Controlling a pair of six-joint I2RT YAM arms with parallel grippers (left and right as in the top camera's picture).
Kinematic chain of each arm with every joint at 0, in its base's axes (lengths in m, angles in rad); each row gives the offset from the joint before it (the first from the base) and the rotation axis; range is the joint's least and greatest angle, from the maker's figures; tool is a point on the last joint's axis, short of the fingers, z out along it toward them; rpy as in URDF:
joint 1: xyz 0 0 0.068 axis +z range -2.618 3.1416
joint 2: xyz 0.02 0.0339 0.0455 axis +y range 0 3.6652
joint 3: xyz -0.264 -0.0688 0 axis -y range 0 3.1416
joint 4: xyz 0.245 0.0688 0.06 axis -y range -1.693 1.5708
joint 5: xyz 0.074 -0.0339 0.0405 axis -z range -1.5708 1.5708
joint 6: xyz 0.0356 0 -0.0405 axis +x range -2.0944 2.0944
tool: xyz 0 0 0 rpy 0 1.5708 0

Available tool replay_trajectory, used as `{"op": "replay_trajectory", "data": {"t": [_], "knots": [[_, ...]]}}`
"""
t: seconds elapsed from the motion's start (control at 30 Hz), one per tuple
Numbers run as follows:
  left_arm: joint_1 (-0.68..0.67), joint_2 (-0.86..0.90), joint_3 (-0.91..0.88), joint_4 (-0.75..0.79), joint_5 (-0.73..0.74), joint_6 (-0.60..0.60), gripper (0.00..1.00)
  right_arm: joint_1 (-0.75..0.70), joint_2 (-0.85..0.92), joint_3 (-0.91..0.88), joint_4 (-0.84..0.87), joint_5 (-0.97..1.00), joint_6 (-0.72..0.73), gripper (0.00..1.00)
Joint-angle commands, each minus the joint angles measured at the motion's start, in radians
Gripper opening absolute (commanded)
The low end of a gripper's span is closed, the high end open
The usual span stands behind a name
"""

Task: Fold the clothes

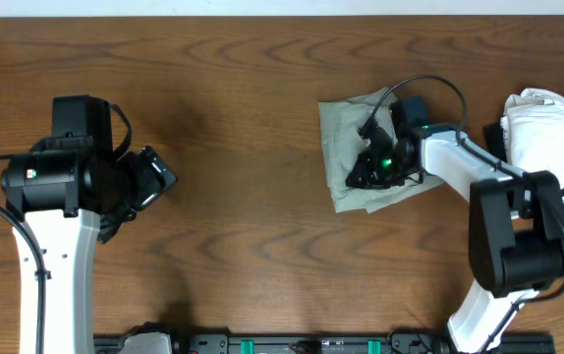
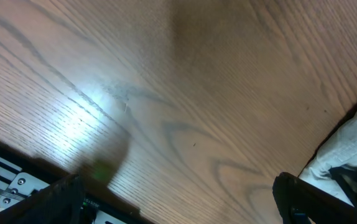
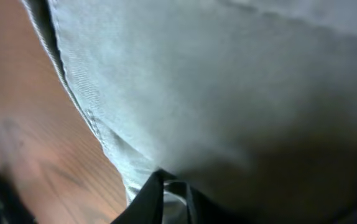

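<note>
The clothes (image 1: pixel 346 133) are a grey-green khaki garment lying in a compact, wrinkled bundle on the table right of centre. My right gripper (image 1: pixel 372 162) rests on top of its near left part. In the right wrist view the garment (image 3: pixel 216 81) fills almost the whole frame. The right gripper (image 3: pixel 173 185) has its two dark fingers nearly together, pinching a pale fold of the cloth. My left gripper (image 1: pixel 152 177) hovers far to the left over bare wood. In its own view the left gripper (image 2: pixel 181 205) stands wide open with nothing between its fingers.
A pile of white cloth (image 1: pixel 547 123) lies at the table's right edge, behind the right arm. A strip of pale fabric (image 2: pixel 352 143) shows at the right edge of the left wrist view. A black rail (image 1: pixel 311 344) runs along the front edge.
</note>
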Motion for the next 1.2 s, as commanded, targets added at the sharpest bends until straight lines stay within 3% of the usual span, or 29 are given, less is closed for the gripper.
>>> {"op": "replay_trajectory", "data": {"t": [0.0,0.2,0.4,0.5,0.63,0.7,0.93,1.17], "knots": [[0.005,0.006,-0.004,0.0,-0.012,-0.002,0.98,-0.043,0.104,-0.008,0.043,-0.138,-0.169,0.1],[0.005,0.006,-0.004,0.0,-0.012,-0.002,0.98,-0.102,0.109,-0.008,0.047,-0.474,-0.358,0.12],[0.005,0.006,-0.004,-0.004,-0.012,-0.001,0.98,-0.206,0.091,-0.008,0.023,-0.616,-0.362,0.14],[0.005,0.006,-0.004,-0.003,-0.012,-0.002,0.98,-0.262,0.089,-0.008,0.009,-0.544,-0.367,0.15],[0.005,0.006,-0.004,-0.003,-0.012,-0.002,0.98,-0.297,0.1,-0.008,-0.011,-0.239,-0.319,0.18],[0.005,0.006,-0.004,-0.002,-0.012,-0.002,0.98,-0.301,0.1,-0.008,-0.045,-0.235,-0.36,0.18],[0.005,0.006,-0.004,0.002,-0.012,-0.002,0.98,-0.302,0.085,-0.002,-0.095,-0.595,-0.515,0.22],[0.005,0.006,-0.004,0.003,-0.012,-0.002,0.98,-0.303,-0.023,0.061,-0.09,-0.896,-0.509,0.25]]}}
